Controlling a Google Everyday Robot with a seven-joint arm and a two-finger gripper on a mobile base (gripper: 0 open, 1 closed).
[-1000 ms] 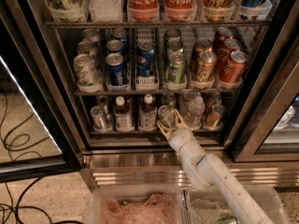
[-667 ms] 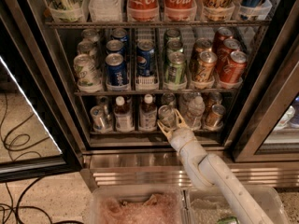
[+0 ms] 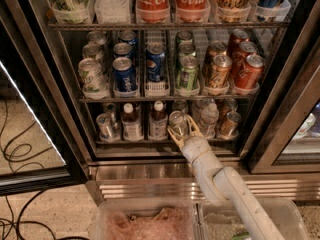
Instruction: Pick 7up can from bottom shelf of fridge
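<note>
The fridge [image 3: 45, 84] stands open in front of me. On its bottom shelf [image 3: 165, 143] the 7up can [image 3: 177, 120], silver-topped with a pale body, stands in the middle front. My gripper [image 3: 183, 130] reaches in at the shelf's front edge. Its pale fingers [image 3: 173, 134] are closed around the can's lower part, holding it. The white arm [image 3: 220, 179] runs down to the lower right.
White-capped bottles [image 3: 131, 121] and a silver can [image 3: 105, 125] stand left of the 7up can. Clear bottles [image 3: 207, 119] and a copper can [image 3: 230, 124] stand to its right. The rack above holds blue, green and orange cans [image 3: 155, 64]. Plastic bins [image 3: 145, 219] sit below.
</note>
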